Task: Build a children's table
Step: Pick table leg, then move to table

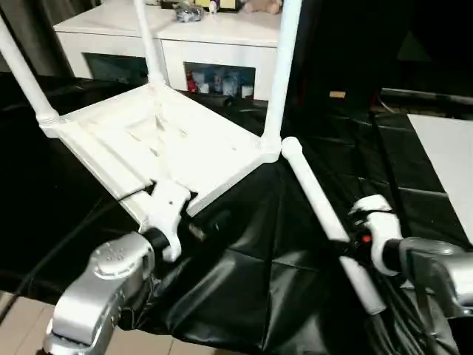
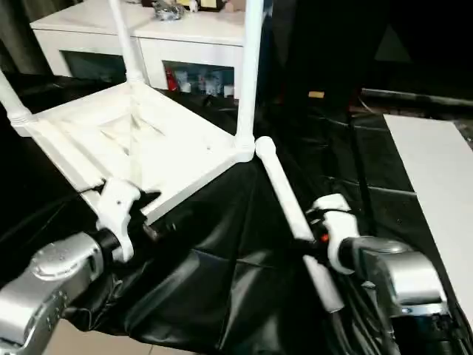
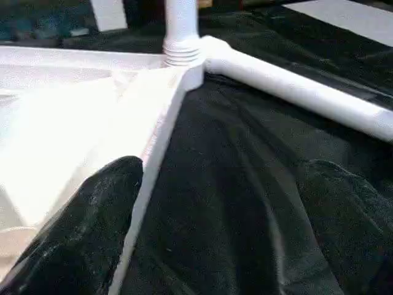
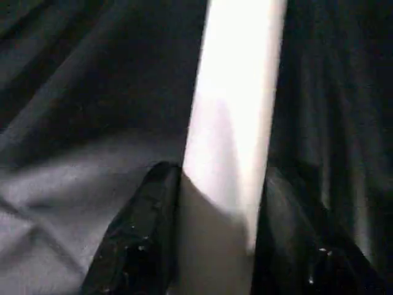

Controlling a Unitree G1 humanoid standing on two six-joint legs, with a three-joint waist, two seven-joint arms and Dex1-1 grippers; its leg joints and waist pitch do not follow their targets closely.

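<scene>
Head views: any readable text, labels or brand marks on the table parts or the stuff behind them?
None readable.
Tabletop and the loose leg in the right gripper: plain white, no print visible.
Items on top of the cabinet and behind its glass door: too small and blurred to read.

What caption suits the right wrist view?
Right gripper clamps the loose white leg above black sheeting.
</scene>
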